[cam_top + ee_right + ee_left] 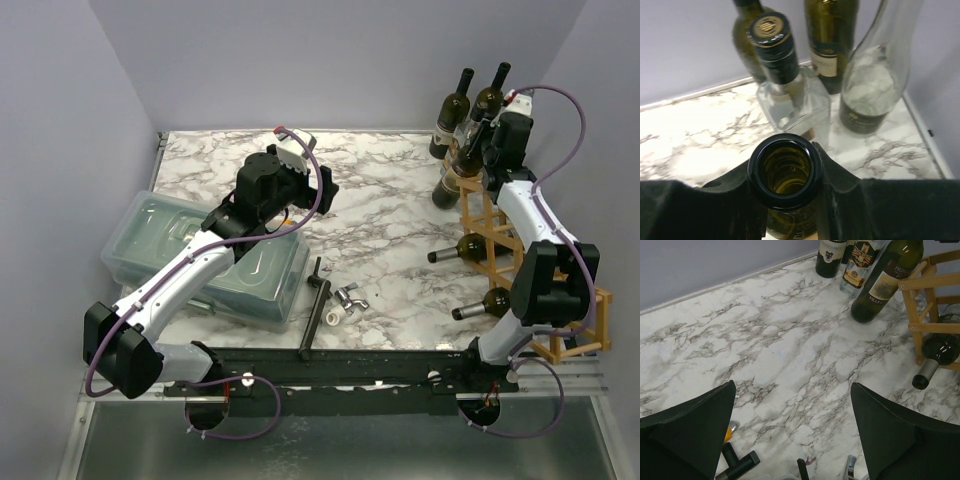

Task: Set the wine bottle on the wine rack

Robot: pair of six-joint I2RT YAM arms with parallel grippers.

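The right gripper (786, 176) squeezed the wine bottle (785, 161) by its neck, ready to lift it. The wine rack (935, 328) stood just beside it.

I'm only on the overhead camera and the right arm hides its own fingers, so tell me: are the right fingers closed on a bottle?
Observer: Yes, the right wrist camera shows the right fingers pressed against both sides of the neck of the wine bottle.
Operator: Corked?
Observer: No, its mouth is open; you can see down inside.
Operator: What's just beyond it?
Observer: A clear glass bottle with a black cap.
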